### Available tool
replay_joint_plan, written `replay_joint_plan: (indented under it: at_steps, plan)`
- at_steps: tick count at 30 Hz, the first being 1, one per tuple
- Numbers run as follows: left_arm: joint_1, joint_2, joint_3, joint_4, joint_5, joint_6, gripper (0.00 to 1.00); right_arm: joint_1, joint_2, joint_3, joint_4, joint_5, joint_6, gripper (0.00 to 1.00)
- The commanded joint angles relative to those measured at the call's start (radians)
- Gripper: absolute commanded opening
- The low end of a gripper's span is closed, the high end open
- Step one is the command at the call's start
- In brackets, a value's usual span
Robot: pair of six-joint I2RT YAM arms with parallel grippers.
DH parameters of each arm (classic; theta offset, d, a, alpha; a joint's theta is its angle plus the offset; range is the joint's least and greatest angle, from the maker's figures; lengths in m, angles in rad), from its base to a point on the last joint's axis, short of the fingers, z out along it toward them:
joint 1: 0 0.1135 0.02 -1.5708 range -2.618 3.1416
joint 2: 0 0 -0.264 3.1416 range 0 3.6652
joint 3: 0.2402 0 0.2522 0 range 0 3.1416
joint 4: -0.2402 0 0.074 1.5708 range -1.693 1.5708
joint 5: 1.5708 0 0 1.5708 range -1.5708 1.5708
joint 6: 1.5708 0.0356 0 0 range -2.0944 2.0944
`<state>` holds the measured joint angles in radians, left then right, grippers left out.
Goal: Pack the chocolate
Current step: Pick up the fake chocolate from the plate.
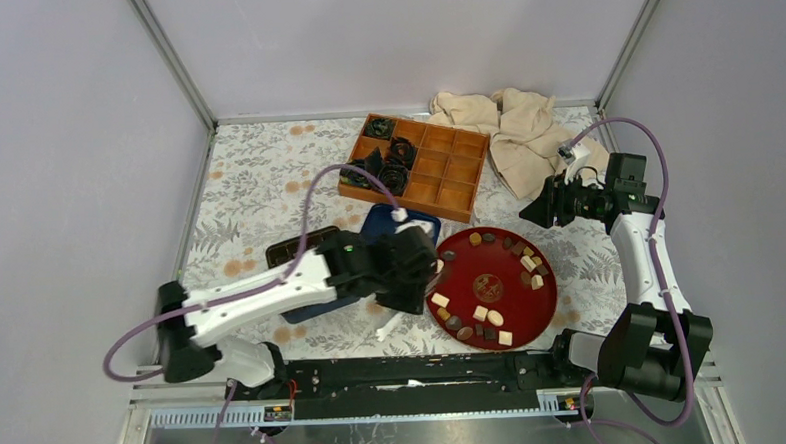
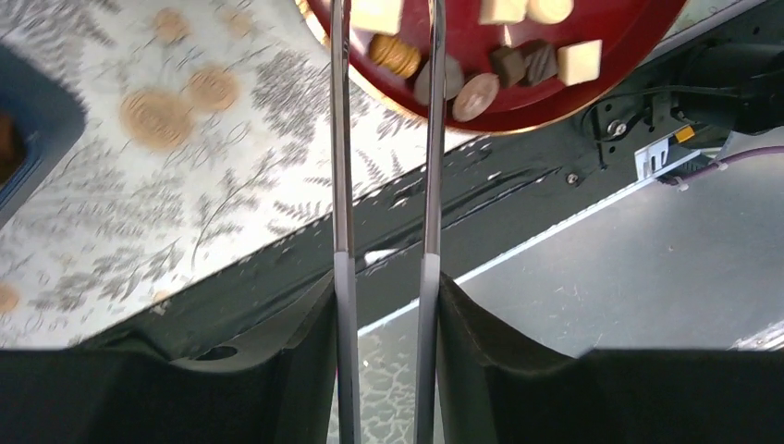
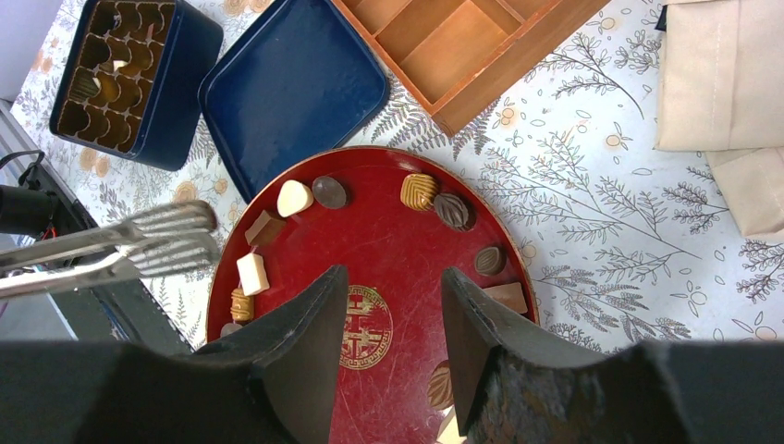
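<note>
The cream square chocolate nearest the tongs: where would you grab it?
Probably by two flat opposite sides, from straight above: the cream square chocolate lies flat on the red plate, too low for a sideways approach, and the tongs sit just beside it.

Lab test cell: grey panel walls (image 1: pixel 65 146), aluminium frame (image 1: pixel 172 61), floral-clothed table (image 1: pixel 257 178).

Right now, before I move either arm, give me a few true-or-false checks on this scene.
The left hand holds metal tongs. True.
The right hand grips a chocolate. False: it is open and empty.
The blue box is closed. False: its lid lies beside it.
The wooden tray holds black paper cups. True.
The red plate is bare. False: chocolates lie on it.
</note>
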<state>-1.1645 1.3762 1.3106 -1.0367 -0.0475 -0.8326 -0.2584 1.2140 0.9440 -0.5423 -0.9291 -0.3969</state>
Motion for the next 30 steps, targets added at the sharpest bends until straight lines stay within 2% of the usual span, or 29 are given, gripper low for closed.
replay_joint_plan:
  at_steps: [1,6,12,18,22,30]
  plan:
    - [-0.020,0.138,0.120,0.107,-0.013,0.073,0.45,-0.007,0.007,-0.001,-0.009,-0.016,-0.016,0.49]
    - [-0.033,0.287,0.224,0.137,0.038,0.144,0.45,-0.006,0.008,0.001,-0.011,-0.016,-0.019,0.49]
    - [-0.038,0.392,0.297,0.274,0.159,0.218,0.45,-0.007,0.012,0.002,-0.012,-0.013,-0.021,0.50]
    - [-0.040,0.487,0.353,0.317,0.195,0.254,0.46,-0.007,0.015,0.002,-0.012,-0.013,-0.022,0.49]
    - [-0.043,0.536,0.394,0.305,0.180,0.271,0.46,-0.007,0.014,0.003,-0.012,-0.013,-0.021,0.49]
    - [-0.067,0.665,0.563,0.146,0.092,0.270,0.49,-0.007,0.016,0.003,-0.014,-0.013,-0.023,0.49]
